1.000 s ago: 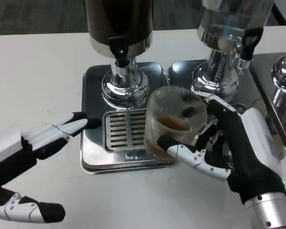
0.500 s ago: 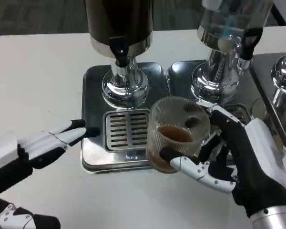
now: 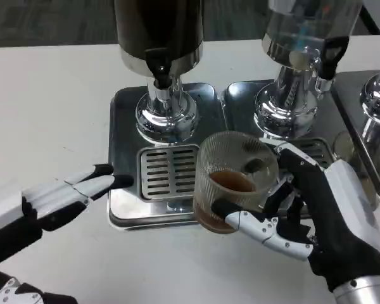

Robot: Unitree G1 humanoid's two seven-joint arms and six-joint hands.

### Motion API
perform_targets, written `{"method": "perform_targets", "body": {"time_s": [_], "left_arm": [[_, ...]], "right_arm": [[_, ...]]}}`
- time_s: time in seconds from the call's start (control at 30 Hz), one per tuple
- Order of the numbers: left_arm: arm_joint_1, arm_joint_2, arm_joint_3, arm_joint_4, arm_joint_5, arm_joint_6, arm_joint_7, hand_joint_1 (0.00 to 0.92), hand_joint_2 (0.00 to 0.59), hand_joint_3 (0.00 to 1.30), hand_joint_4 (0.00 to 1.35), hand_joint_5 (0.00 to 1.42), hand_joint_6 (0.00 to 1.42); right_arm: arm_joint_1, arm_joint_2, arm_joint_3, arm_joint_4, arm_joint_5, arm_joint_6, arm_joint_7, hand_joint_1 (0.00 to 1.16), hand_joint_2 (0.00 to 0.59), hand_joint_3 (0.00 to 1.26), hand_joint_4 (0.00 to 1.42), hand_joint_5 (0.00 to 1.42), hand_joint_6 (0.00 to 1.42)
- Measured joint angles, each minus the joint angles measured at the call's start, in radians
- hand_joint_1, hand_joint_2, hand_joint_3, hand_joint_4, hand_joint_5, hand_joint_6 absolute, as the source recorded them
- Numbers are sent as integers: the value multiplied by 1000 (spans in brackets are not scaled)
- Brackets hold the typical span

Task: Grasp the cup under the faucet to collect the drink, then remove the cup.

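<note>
A ribbed clear glass cup (image 3: 231,180) with brown drink in its bottom is held by my right hand (image 3: 316,215), its fingers wrapped around the cup's right and front sides. The cup hangs over the front right corner of the steel drip tray (image 3: 123,126), to the right of the slotted grate (image 3: 169,172). The dark dispenser's black faucet (image 3: 159,66) is behind and to the left of the cup. My left hand (image 3: 57,199) hovers open at the left, fingertips pointing toward the tray's left front edge.
A second dispenser with a clear tank (image 3: 304,38) stands on its own tray at the back right, close behind my right hand. A chrome base (image 3: 377,104) of a third sits at the far right edge. White table (image 3: 50,101) lies to the left.
My right hand has carried the cup a little forward and to the right, off the grate. My left hand has slid slightly back and lower in the picture.
</note>
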Motion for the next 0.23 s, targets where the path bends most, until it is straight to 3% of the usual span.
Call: {"method": "perform_targets", "body": {"time_s": [0.23], "left_arm": [[0, 0, 0, 0, 0, 7, 0, 0, 95, 53, 0, 0, 87]], "right_arm": [[7, 0, 0, -5, 0, -2, 0, 700, 235, 554, 733, 922, 1208]]}}
